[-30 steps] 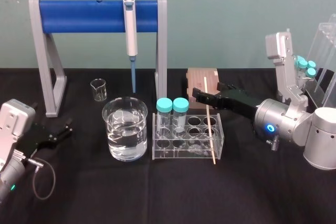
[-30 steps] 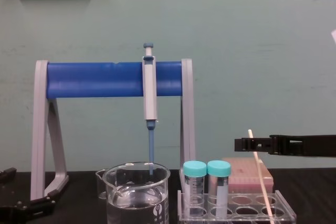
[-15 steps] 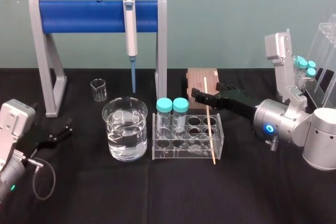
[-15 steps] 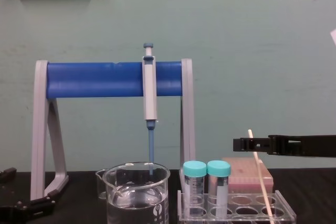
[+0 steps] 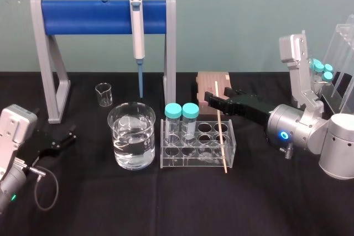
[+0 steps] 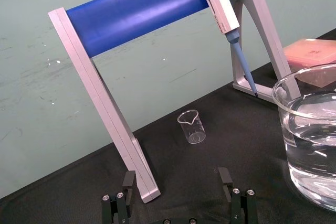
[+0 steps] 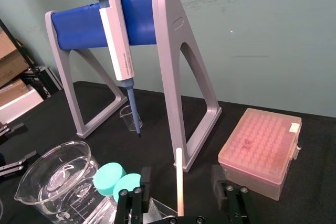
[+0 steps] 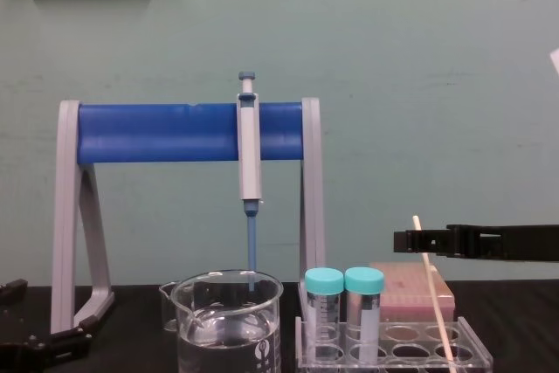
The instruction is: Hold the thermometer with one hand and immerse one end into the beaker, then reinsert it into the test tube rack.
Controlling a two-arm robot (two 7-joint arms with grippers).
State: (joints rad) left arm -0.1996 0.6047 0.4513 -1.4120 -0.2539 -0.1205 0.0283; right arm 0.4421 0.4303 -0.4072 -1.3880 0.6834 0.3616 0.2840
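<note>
Right gripper (image 5: 209, 100) was up over the back right of the test tube rack (image 5: 197, 161), level with the upper part of the thermometer (image 5: 220, 131). Its fingers were spread wide with the rod standing between them in the right wrist view, touching neither as far as I could tell. It had hold of nothing.

The thermometer sat in a hole at the rack's right end, leaning, with its top free above the rack. The beaker (image 5: 133, 136), part full of water, stood just left of the rack. Left gripper (image 5: 67, 136) was parked low on the far left, fingers apart and empty.

Risks, as I judged them:
- One finger could meet the rod first, since it leans. That would push it over in its hole or nudge the light rack.
- A thin rod pinched high up could swing between the pads.
- A lift not along the lean could jam it on the hole's edge and drag the rack.
- The two teal-capped tubes (image 5: 181, 111) stood between rod and beaker, so a low carry could clip them.
</note>
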